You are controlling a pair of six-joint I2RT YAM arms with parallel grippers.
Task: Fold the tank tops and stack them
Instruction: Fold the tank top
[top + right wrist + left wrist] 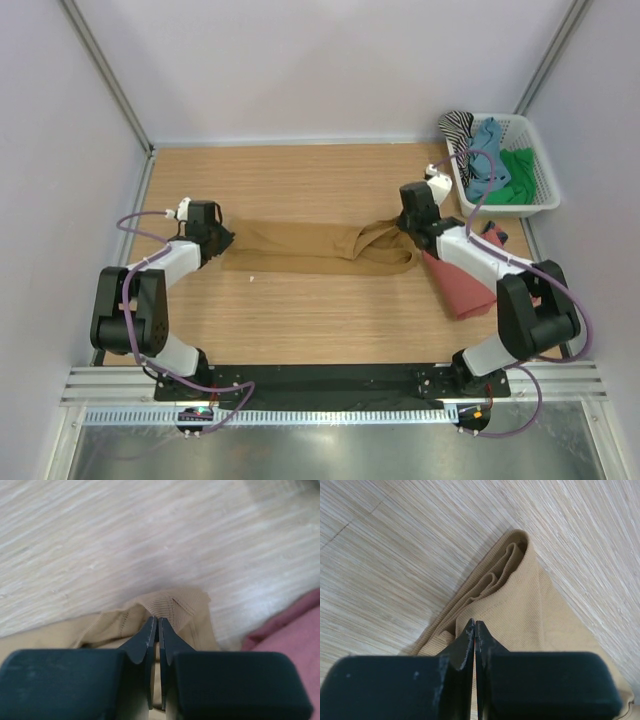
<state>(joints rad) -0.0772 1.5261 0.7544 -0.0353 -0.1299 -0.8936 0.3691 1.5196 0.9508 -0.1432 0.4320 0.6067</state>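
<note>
The ochre-brown tank top (300, 250) lies stretched in a long band across the wooden table between my two grippers. At its left end my left gripper (222, 240) is shut on the folded hem; the left wrist view shows the jaws (475, 622) pressed together over the ribbed cloth (520, 595). My right gripper (405, 235) is shut on the bunched strap end, with tan cloth (175, 602) pinched between its tips (158, 619). A rust-red tank top (462, 288) lies under my right arm, partly hidden, and shows as a pink-red edge (295, 630) in the right wrist view.
A white basket (545, 175) stands at the back right and holds striped (458, 125), blue (487, 150) and green (515, 175) cloths. White walls close in the table on three sides. Bare wood lies behind and in front of the tank top.
</note>
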